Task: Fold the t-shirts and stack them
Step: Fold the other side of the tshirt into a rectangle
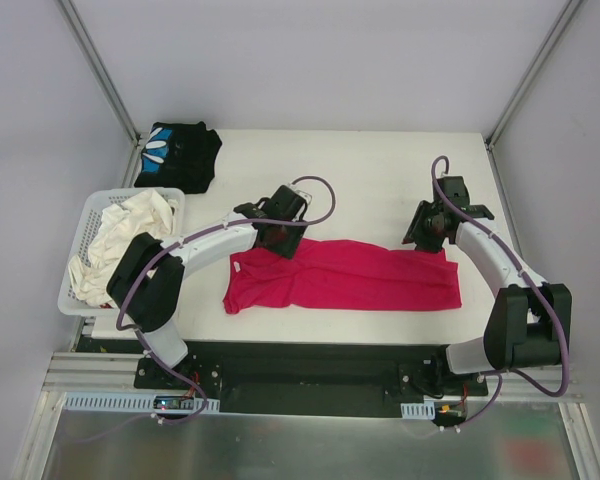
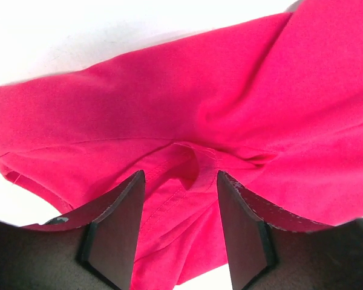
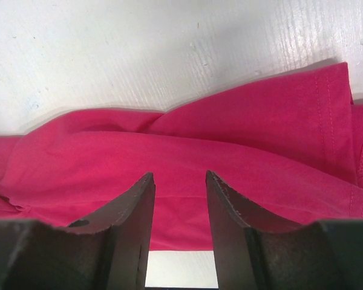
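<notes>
- At the near middle of the worktop [image 1: 360,180], the red t-shirt [image 1: 350,280] lies flat as a long band running left to right. It looks already doubled along its length.
- Over the far edge of that band, toward its left end, the left end effector [image 2: 180,175] has its fingers apart. The wrist view shows a stitched seam and a small ridge of cloth lying in the gap, not pinched.
- Toward the right end of the same edge, the right end effector [image 3: 179,175] also has its fingers apart. It straddles a smooth stretch of cloth near a hemmed edge, and nothing is clamped.
- In the far left corner, the black t-shirt [image 1: 177,155] with its blue-and-white print sits as a compact bundle, well apart from the red one.
- Beside the left arm, a white basket [image 1: 80,235] holds pale crumpled cloth [image 1: 130,225].
- The red shirt is likely light, thin and limp. It will not keep a shape, will sag between two holds, and its layers may slide over each other.
- The best hold is probably on the far edge near each end, taking every layer at once. Seams and hems are thicker and should give a firmer bite.
- Catching only the top layer would likely pull the fold open.
</notes>
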You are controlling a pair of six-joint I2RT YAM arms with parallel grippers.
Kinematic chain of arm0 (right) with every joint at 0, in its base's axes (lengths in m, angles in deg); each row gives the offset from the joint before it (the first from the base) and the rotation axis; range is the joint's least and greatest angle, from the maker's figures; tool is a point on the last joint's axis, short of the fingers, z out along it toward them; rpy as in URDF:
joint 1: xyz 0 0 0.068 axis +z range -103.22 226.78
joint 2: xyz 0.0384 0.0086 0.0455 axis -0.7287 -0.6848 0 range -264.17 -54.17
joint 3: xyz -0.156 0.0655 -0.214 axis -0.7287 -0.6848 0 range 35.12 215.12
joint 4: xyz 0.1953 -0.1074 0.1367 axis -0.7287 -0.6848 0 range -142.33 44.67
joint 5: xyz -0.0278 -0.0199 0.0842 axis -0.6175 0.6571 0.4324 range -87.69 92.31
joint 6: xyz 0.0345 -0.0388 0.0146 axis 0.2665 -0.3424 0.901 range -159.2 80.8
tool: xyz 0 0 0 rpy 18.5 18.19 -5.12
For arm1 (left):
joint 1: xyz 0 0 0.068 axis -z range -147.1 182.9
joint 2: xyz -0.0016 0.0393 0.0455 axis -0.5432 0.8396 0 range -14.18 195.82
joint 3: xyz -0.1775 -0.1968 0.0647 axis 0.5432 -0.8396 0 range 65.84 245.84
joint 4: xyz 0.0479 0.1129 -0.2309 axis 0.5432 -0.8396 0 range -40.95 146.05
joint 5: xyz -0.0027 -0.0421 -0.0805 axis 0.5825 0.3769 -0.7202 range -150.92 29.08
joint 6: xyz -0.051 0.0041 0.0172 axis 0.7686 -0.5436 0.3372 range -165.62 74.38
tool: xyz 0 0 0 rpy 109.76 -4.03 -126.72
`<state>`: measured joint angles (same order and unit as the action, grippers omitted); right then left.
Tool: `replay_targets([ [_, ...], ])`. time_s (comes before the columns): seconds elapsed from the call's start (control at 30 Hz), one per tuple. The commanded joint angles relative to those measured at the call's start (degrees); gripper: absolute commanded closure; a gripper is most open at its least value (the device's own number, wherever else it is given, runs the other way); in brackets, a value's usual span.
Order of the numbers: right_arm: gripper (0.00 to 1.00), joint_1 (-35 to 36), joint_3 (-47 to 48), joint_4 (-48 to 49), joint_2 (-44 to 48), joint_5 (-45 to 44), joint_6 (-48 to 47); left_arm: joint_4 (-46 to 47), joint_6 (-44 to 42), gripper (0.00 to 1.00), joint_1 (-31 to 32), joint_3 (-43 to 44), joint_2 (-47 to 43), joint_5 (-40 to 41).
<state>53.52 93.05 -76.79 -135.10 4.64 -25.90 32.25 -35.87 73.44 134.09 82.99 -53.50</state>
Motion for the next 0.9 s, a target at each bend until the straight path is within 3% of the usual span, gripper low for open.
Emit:
replay_targets([
  [0.0, 0.58, 0.1, 0.4, 1.0, 0.5, -0.8, -0.8, 1.1, -2.1, 0.50, 0.4, 0.5, -3.0, -4.3],
  [0.87, 0.58, 0.0, 2.5, -1.1, 2.1, -5.1, -2.4, 1.1, -2.8, 0.56, 0.4, 0.8, 1.2, -6.2],
])
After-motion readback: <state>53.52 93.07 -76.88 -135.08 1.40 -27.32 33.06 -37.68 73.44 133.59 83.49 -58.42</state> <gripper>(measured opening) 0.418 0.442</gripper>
